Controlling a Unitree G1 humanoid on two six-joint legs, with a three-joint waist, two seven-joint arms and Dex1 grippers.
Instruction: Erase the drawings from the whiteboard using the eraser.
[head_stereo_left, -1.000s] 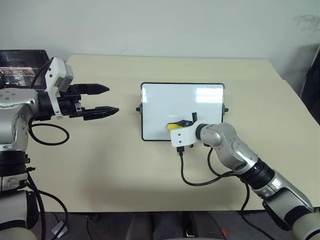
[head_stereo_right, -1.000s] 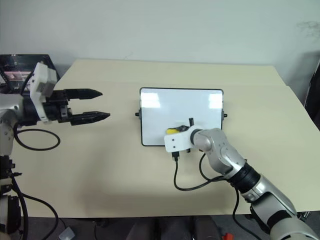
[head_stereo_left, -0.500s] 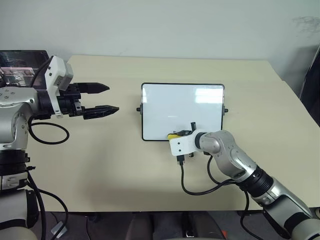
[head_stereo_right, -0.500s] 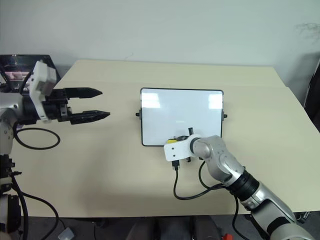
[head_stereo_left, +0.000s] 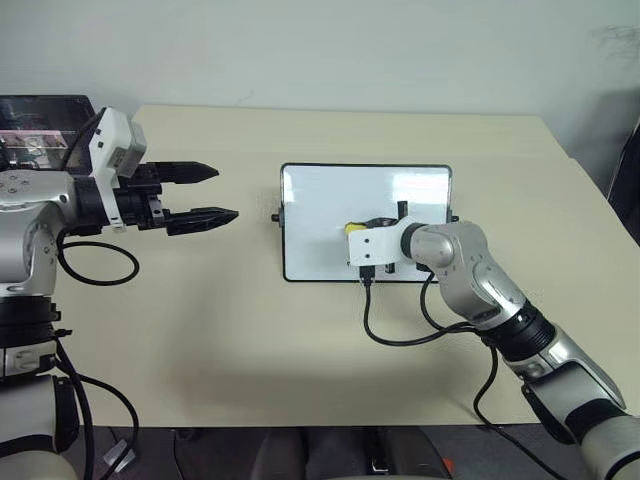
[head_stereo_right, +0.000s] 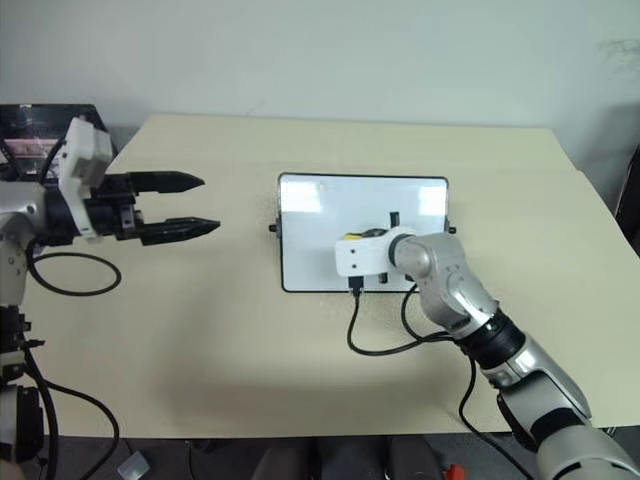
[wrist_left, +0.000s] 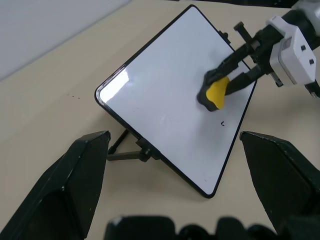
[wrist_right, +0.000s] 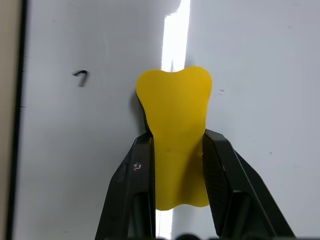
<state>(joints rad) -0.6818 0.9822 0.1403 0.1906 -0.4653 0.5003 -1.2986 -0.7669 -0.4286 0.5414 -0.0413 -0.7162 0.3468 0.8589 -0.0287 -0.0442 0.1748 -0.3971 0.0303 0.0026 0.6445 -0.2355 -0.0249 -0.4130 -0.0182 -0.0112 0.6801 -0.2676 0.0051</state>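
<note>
The whiteboard lies in the middle of the beige table, its black frame around a glossy white face. My right gripper is over its lower middle, shut on the yellow eraser, whose end rests against the board. In the right wrist view the eraser sits between both black fingers. One small black mark of the drawings remains beside the eraser, near the board's frame, also visible in the left wrist view. My left gripper hovers open to the left of the board, holding nothing.
A dark screen stands at the table's far left corner, behind my left arm. A black cable loops from my right wrist over the table in front of the board. A pale wall runs behind the table.
My right gripper slid the eraser down to the board's near edge, then back up toward its middle. The left gripper has stayed in place.
</note>
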